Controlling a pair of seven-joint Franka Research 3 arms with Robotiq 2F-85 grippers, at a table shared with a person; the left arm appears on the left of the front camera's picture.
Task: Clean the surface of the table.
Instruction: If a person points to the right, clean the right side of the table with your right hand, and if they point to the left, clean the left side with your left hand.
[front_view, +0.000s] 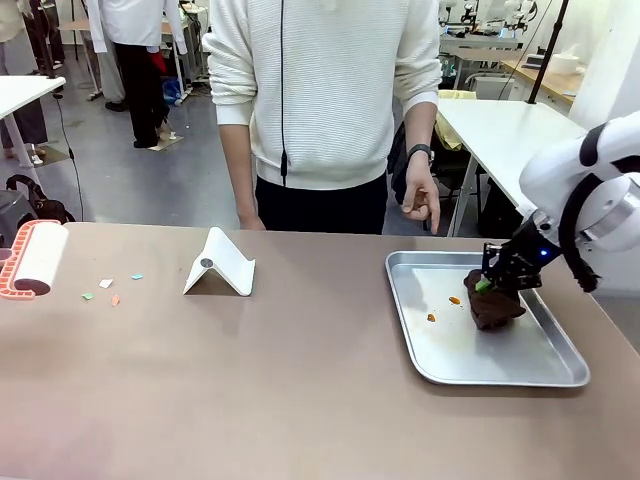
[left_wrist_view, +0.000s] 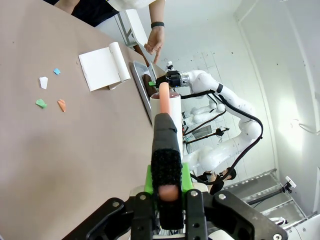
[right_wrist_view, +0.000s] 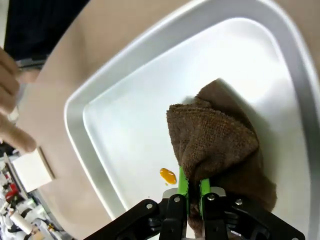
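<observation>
The taupe-brown table (front_view: 300, 380) carries a few coloured paper scraps (front_view: 105, 285) near its left end. My left gripper (left_wrist_view: 168, 177) is shut on the black grip of a lint roller (left_wrist_view: 167, 107), whose white roll and salmon frame (front_view: 35, 258) are held above the table's far left. My right gripper (front_view: 487, 283) is shut on a brown cloth (front_view: 493, 300) that rests in the silver tray (front_view: 560, 370) at the right. In the right wrist view, the cloth (right_wrist_view: 215, 140) bunches around my green pads beside an orange blot (right_wrist_view: 168, 175).
A white folded stand (front_view: 220, 265) sits between the scraps and the tray. Two orange blots (front_view: 454, 300) mark the tray floor. A person stands at the far edge, one hand (front_view: 422, 205) pointing down just behind the tray. White tables stand beyond.
</observation>
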